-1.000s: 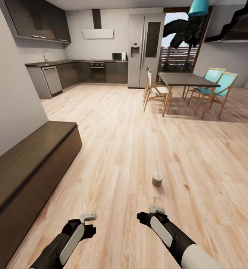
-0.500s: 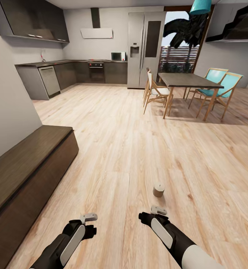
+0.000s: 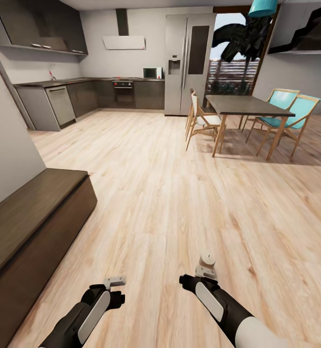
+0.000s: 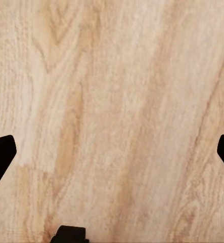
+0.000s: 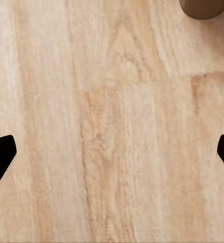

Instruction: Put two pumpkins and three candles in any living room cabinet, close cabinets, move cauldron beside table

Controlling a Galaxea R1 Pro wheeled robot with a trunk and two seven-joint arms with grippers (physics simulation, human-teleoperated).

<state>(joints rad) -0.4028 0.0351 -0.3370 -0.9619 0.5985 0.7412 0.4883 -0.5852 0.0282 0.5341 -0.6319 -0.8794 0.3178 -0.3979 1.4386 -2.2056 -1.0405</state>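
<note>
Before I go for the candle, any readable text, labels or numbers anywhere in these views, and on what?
None can be read.
Candle: no label.
Cabinet: plain wood, no markings.
Fridge and microwave: any panel markings are too small to read.
Left hand and right hand: no visible print.

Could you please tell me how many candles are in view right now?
1: the candle stands on the wooden floor just ahead of the right gripper. Others may be out of frame.

floor [image 3: 170, 193] open ahead | candle [image 3: 208, 258] apparently just beyond right tool [image 3: 197, 276]
</note>
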